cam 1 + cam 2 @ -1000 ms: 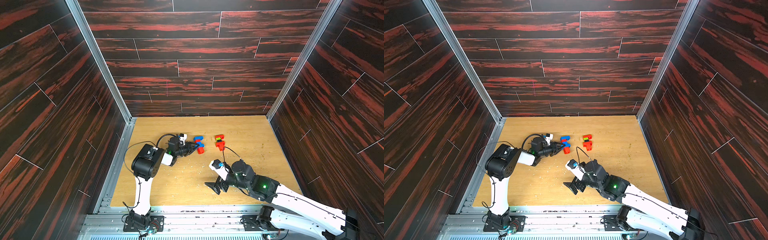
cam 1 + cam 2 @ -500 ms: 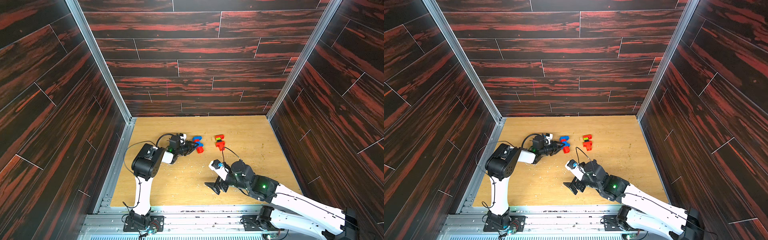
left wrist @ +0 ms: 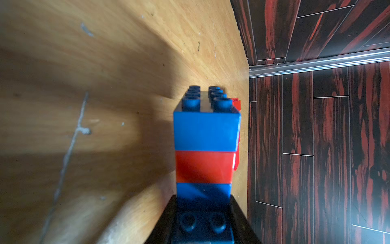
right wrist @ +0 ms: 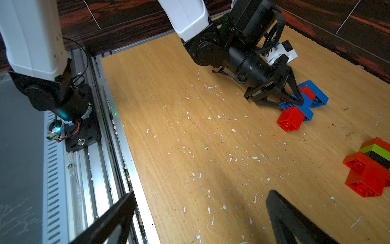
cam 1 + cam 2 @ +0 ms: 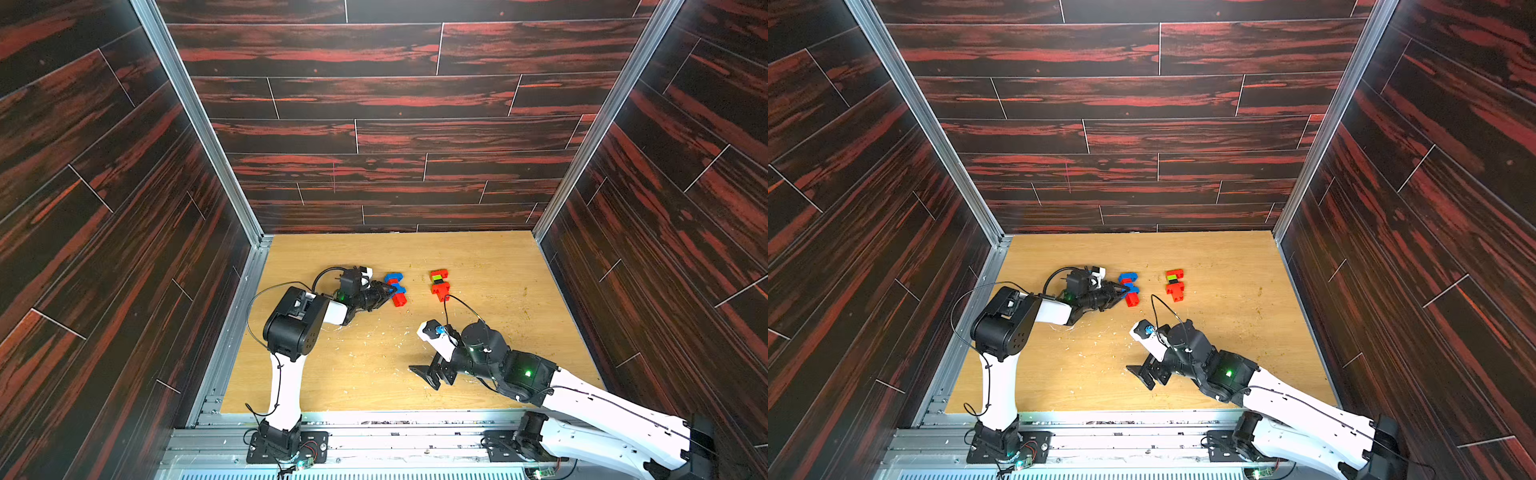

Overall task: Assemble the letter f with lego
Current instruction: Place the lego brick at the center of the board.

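Lies open across the far strip and right side of the table in both top views. Narrows at centre to a slim lane between the blue-and-red bricks, clamped by the left gripper, and the red, green and black bricks to their right. Closes at lower centre under the right arm and its wide-spread right gripper.

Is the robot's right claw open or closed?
Open. In the right wrist view the right gripper has its two fingers far apart, with only bare table between them.
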You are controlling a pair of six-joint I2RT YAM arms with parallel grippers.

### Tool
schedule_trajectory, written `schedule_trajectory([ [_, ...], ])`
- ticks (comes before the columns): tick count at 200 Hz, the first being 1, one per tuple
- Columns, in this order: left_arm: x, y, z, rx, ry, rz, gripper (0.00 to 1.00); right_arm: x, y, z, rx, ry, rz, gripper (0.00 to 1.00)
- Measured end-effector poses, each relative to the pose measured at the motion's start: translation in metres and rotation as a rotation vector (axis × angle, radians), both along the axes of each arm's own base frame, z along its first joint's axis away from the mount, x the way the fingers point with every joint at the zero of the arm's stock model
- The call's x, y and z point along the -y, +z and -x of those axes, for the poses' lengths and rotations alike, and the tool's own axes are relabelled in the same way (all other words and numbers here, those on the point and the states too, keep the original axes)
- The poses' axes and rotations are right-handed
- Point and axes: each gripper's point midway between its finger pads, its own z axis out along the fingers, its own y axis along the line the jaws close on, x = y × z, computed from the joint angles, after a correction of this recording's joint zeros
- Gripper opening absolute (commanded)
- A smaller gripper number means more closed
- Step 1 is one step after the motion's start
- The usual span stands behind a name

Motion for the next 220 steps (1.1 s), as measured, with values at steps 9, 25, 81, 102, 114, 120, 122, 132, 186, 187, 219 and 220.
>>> schedule_trajectory([
  [9,0.0,0.0,-0.001,0.0,0.001,-0.003,0.4,0.0,0.0,0.0,0.0,0.0,0.0,0.98],
  [25,0.0,-0.002,-0.002,-0.004,0.003,-0.009,0.42,0.0,0.0,0.0,0.0,0.0,0.0,0.98],
  [81,0.003,-0.005,-0.007,-0.014,-0.002,-0.05,0.48,-0.001,0.0,0.001,0.0,0.005,0.0,0.98],
  [102,0.004,-0.004,-0.01,-0.013,-0.005,-0.07,0.48,-0.001,0.0,0.002,-0.001,0.006,0.001,0.98],
  [114,0.005,-0.005,-0.01,-0.017,-0.006,-0.086,0.49,-0.001,0.0,0.002,-0.001,0.006,0.001,0.98],
  [120,0.005,-0.006,-0.011,-0.02,-0.007,-0.097,0.49,-0.001,0.0,0.002,-0.001,0.006,0.001,0.98],
  [122,0.005,-0.007,-0.01,-0.021,-0.008,-0.102,0.49,-0.001,0.0,0.002,-0.001,0.006,0.002,0.98],
  [132,0.006,-0.009,-0.01,-0.027,-0.012,-0.123,0.49,-0.001,-0.001,0.002,-0.002,0.006,0.003,0.98],
  [186,0.005,-0.017,-0.01,-0.031,-0.032,-0.289,0.5,0.001,-0.004,0.004,-0.008,0.007,0.017,0.98],
  [187,0.005,-0.017,-0.01,-0.031,-0.033,-0.294,0.5,0.001,-0.004,0.004,-0.009,0.007,0.018,0.98],
  [219,-0.001,-0.016,-0.01,-0.023,-0.03,-0.392,0.54,0.001,-0.006,0.005,-0.011,0.009,0.026,0.98],
  [220,-0.002,-0.017,-0.01,-0.024,-0.029,-0.395,0.54,0.001,-0.006,0.005,-0.011,0.009,0.026,0.98],
])
